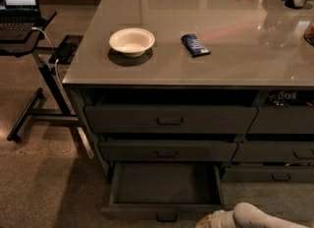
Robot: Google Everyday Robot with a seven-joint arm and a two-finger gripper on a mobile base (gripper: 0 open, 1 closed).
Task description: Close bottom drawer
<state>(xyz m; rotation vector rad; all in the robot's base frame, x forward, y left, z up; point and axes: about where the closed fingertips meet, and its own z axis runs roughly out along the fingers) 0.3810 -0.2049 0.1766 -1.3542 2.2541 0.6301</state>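
Note:
The bottom drawer (167, 185) is the lowest of the left three-drawer stack. It stands pulled out wide, and its dark inside looks empty. Its slim front panel (164, 212) with a small bar handle (167, 217) lies near the bottom edge of the camera view. My gripper (208, 220) comes in at the bottom right on a pale arm (255, 216). It sits just right of the drawer's front panel, close to its right corner.
The grey countertop (206, 70) holds a white bowl (131, 41) and a blue packet (195, 44). The two upper drawers (169, 120) are in. Another drawer stack (279, 148) stands to the right. A laptop stand (34, 74) stands on the floor at left.

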